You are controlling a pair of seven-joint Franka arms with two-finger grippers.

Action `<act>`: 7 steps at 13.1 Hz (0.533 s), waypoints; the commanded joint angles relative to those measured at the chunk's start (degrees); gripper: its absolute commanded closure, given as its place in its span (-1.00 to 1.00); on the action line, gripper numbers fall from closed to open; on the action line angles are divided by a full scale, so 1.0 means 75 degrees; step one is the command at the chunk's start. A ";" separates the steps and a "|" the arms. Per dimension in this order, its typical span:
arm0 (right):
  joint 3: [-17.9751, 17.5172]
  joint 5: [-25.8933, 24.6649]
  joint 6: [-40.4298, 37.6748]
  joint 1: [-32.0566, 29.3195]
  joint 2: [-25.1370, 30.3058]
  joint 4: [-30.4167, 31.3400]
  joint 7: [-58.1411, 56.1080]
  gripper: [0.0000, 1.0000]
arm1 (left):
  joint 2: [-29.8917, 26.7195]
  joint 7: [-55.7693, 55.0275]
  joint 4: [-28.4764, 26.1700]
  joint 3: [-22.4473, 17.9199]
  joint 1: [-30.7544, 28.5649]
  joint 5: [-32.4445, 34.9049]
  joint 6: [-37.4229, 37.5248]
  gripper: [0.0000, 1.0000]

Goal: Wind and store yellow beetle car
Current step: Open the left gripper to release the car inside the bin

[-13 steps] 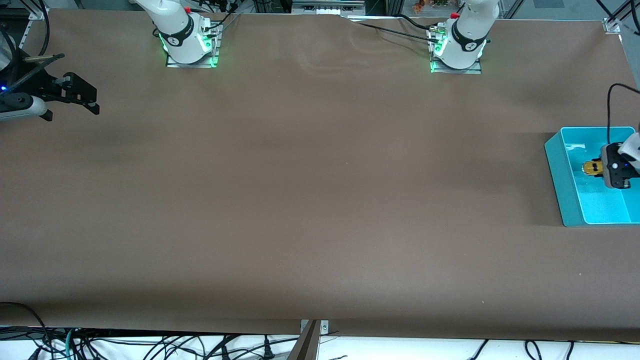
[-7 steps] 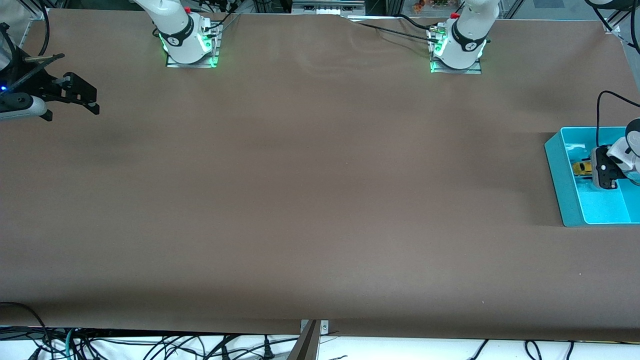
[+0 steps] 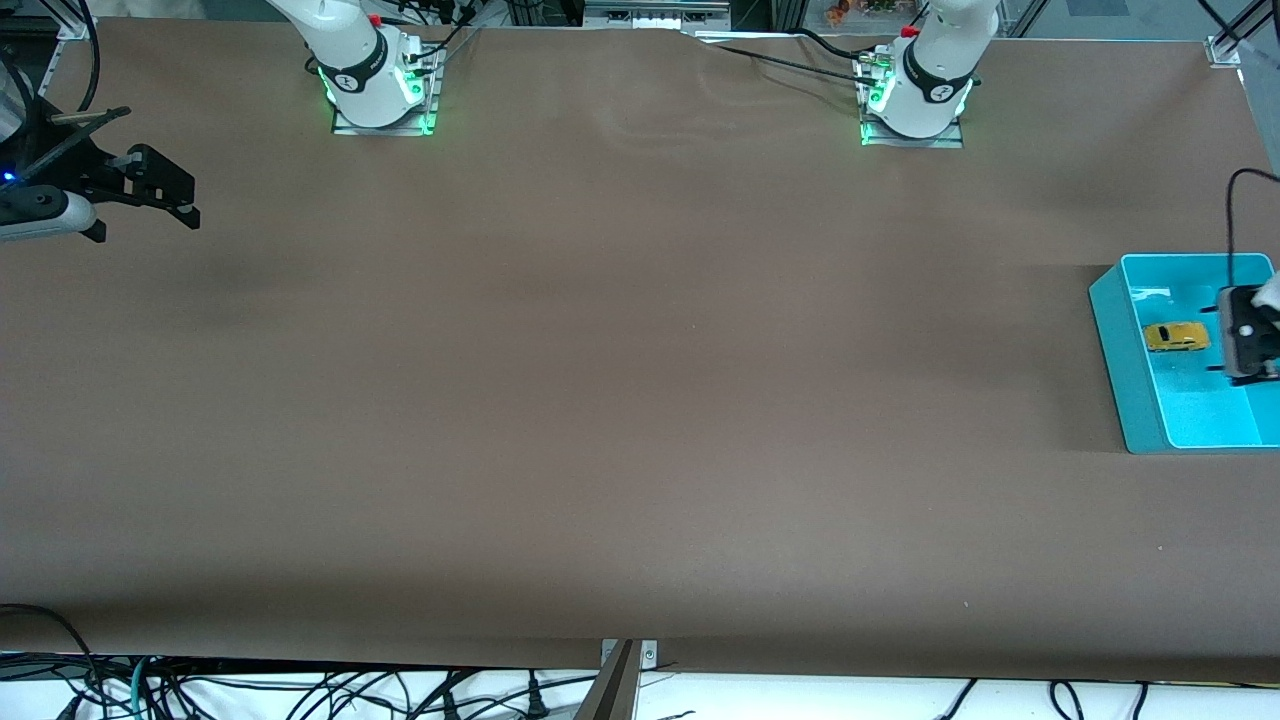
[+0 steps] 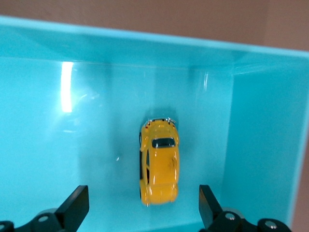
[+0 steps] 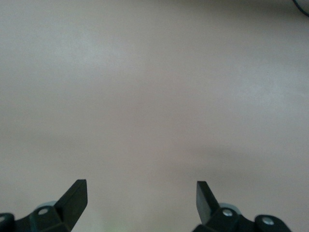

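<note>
1. The brown table (image 3: 620,400) carries no readable writing; its edge nearest the front camera gives way to a tangle of cables.
2. The teal bin (image 3: 1120,350) sits at the left arm's end of the table, and the front view cuts off its outer side. No label shows on its walls.
3. The left gripper (image 3: 1243,343) hangs over the bin, partly cut off by the frame edge in the front view. In the left wrist view its fingers (image 4: 72,209) are spread wide and hold nothing.
4. The right gripper (image 3: 170,195) waits above the right arm's end of the table, fingers (image 5: 73,195) wide apart over bare tabletop, empty.
5. The yellow beetle car (image 4: 159,169) lies on the bin floor between the left gripper's fingertips but below them, touching neither. It shows no badge or lettering; dark wheels show along one side of the body.
</note>
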State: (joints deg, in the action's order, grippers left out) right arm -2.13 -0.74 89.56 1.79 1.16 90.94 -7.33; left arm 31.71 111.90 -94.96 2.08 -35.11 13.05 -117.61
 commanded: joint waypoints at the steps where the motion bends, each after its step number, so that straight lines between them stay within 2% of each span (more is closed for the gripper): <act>1: -0.0020 -0.0077 -0.0210 0.0077 -0.0037 -0.0020 -0.0311 -1.00 | -0.0910 -0.0210 -0.0089 0.0284 0.0065 -0.0287 0.0656 -1.00; 4: 0.0003 -0.0065 -0.0234 0.0054 -0.0096 -0.0031 -0.0602 -1.00 | -0.1695 -0.1742 0.0074 0.0998 0.0076 -0.0264 0.1896 -1.00; 7: 0.0026 -0.0042 -0.0246 0.0042 -0.0096 0.0015 -0.0933 -1.00 | -0.1709 -0.3371 0.1173 0.1865 0.0100 -0.0264 0.3559 -1.00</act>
State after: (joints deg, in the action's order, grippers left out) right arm -2.22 -0.74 88.50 2.02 0.28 91.10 -13.07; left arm 18.47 92.50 -91.37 13.57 -34.43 11.98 -97.42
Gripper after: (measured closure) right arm 0.000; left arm 0.000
